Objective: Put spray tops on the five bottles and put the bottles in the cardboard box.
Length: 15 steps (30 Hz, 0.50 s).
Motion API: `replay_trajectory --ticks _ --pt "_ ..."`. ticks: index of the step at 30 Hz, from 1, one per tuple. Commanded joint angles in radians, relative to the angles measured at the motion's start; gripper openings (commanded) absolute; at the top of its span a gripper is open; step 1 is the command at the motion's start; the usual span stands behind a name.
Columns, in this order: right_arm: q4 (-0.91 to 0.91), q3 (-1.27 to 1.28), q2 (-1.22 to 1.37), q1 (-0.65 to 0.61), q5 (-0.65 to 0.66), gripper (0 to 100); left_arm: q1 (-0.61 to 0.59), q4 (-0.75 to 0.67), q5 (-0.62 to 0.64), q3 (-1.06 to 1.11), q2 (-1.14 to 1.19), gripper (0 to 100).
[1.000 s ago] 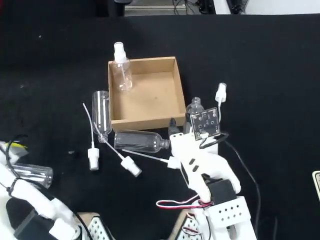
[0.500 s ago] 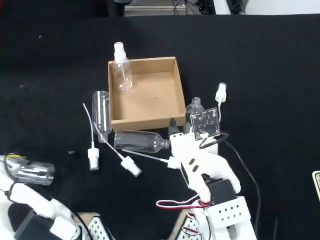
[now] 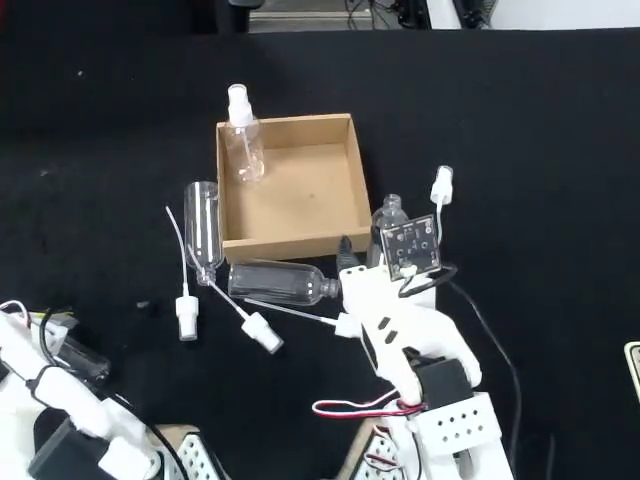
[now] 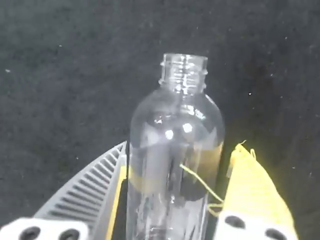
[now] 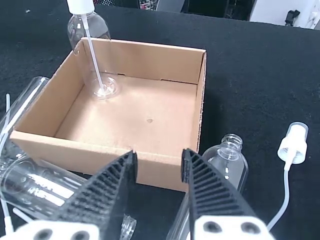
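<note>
Down at 8 o'clock from the box (image 3: 290, 243), the left gripper (image 4: 181, 150) is closing on an uncapped bottle (image 4: 175, 120). A side bottle (image 3: 203, 228) lies at the box's 9, a front bottle (image 3: 280, 283) at its 6, with loose spray tops (image 3: 262, 332) near them. A capped bottle (image 3: 243, 140) stands in the 11 o'clock corner. At 5 o'clock the right gripper (image 5: 157, 157) hangs narrowly parted and empty, with an upright bottle (image 5: 227, 160) just beside it.

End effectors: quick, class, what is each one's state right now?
Left end effector: closing on a clear uncapped plastic bottle.
Right end effector: open, holding nothing.
</note>
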Motion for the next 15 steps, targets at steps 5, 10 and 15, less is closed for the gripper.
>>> replay_trajectory --ticks 5,10,15 --pt "0.031 -0.054 -0.030 0.011 0.008 13.2 0.005 0.040 -0.219 -0.041 -0.018 5" --pt "0.213 -0.223 -0.028 -0.029 0.018 13.1 -0.019 0.117 -0.413 -0.143 -0.020 3" --pt "0.333 -0.323 0.012 -0.295 0.250 13.1 -0.045 0.160 -0.580 -0.188 -0.020 3"
